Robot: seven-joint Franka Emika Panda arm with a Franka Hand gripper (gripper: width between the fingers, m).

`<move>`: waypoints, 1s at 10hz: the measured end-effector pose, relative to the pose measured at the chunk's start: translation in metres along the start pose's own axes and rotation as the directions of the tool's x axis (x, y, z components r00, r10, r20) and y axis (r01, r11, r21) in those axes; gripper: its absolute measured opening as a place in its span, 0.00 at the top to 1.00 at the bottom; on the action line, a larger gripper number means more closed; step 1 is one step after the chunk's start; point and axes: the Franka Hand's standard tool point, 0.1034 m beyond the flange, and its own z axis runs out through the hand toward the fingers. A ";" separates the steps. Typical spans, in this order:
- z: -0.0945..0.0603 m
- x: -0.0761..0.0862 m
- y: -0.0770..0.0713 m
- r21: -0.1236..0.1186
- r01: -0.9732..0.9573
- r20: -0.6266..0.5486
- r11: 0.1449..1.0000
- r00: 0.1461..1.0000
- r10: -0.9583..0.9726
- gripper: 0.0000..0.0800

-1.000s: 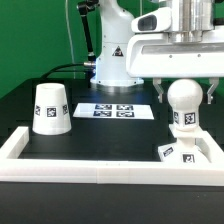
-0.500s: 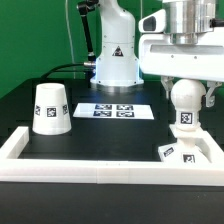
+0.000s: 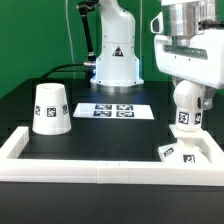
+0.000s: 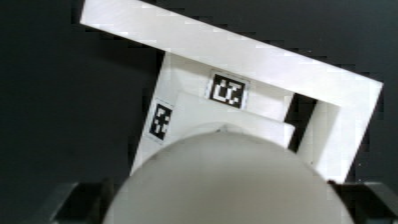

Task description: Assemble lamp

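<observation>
Exterior view: the gripper is hanging over the bulb with its jaws straddling it, and I can't tell if they're actually squeezing. The bulb's standing upright at the base, on the exterior view's right. The shade is sitting well apart. Wrist view: the bulb is filling the shot, with the base showing beyond it.

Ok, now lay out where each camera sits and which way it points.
Exterior view: off the arm, low, facing over the frame toward the arm's pedestal; shows the gripper at the bulb.
Wrist view: on the wrist, facing down past the bulb onto the base; dark fingers beside it.
Shared: bulb, base, frame corner.
</observation>
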 end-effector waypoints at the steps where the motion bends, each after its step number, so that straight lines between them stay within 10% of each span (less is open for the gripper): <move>1: 0.000 -0.003 -0.001 0.003 -0.081 0.010 0.997 0.997 0.081 0.21; 10: 0.001 -0.004 0.001 0.005 0.664 0.006 0.748 0.748 -0.664 0.13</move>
